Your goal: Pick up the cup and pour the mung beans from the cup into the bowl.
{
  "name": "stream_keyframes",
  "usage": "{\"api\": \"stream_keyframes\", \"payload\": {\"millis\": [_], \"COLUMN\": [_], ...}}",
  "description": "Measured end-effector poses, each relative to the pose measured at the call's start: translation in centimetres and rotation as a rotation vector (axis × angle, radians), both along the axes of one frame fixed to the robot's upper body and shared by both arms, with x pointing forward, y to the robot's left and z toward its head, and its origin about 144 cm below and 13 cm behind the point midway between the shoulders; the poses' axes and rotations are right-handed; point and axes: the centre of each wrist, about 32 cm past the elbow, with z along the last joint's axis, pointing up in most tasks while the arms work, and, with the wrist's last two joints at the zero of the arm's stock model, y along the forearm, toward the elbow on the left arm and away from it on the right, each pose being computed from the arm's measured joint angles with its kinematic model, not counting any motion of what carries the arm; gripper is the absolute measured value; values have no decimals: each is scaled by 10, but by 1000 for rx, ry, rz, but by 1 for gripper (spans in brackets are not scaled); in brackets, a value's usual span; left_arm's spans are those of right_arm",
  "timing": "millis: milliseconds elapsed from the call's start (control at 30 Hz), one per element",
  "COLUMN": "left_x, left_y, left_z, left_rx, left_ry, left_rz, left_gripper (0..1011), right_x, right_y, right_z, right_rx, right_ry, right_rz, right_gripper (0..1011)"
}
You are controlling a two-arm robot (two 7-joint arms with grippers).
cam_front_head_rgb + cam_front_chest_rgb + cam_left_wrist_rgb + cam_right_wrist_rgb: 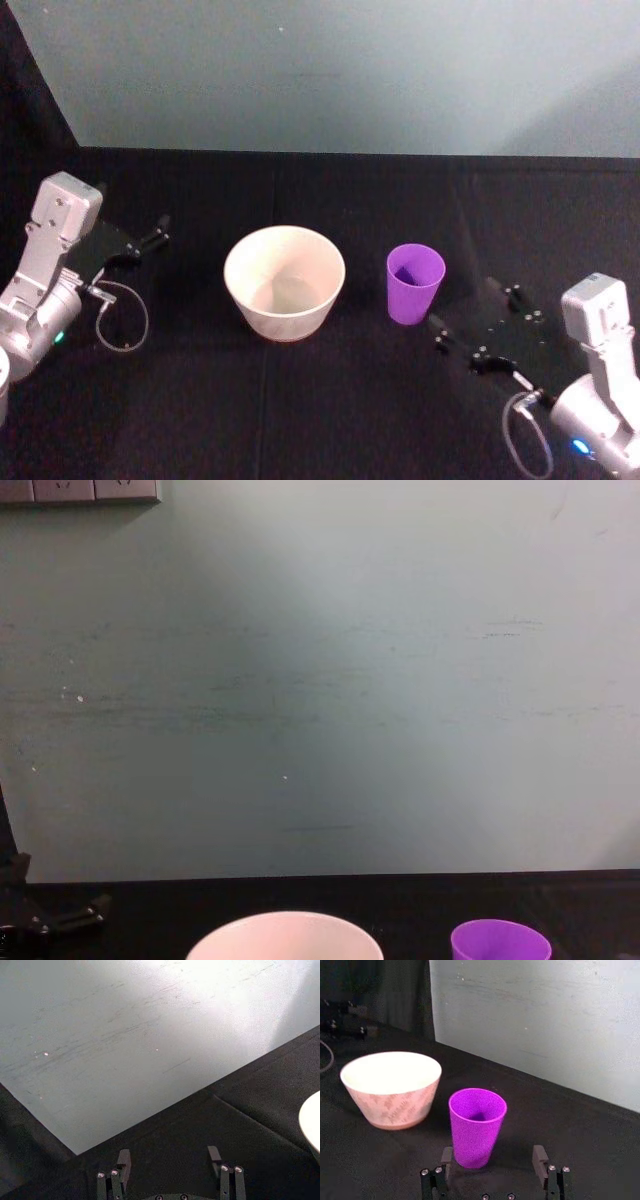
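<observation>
The purple cup (414, 283) stands upright on the black table, right of the pale pinkish-white bowl (285, 283). Mung beans are hidden; the cup's inside is in shadow. My right gripper (465, 312) is open, low over the table just right of the cup and pointing at it. In the right wrist view the cup (476, 1127) stands just ahead of the open right gripper (493, 1156), with the bowl (392, 1085) beyond. My left gripper (160, 230) is open at the far left, apart from the bowl. The chest view catches the rims of the bowl (285, 930) and cup (500, 940).
Black cloth covers the table (330, 400). A grey-green wall (330, 70) rises behind its far edge. A loose cable loop (122, 320) hangs by the left arm. The left wrist view looks past the open left gripper (169, 1156) at the wall and the bowl's edge (311, 1120).
</observation>
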Motion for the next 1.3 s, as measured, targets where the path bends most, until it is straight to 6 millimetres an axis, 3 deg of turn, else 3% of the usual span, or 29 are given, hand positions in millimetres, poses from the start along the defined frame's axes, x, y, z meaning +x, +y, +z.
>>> {"api": "stream_keyframes", "payload": {"millis": [700, 1300], "left_x": [0, 0], "left_y": [0, 0], "left_z": [0, 0], "left_rx": [0, 0], "left_ry": [0, 0], "left_rz": [0, 0], "left_gripper": [1000, 1000], "right_x": [39, 56], "right_y": [36, 46], "right_z": [-7, -9], "right_rx": [91, 86], "right_ry": [55, 63], "right_rz": [9, 14], "right_gripper": [1004, 1004]}}
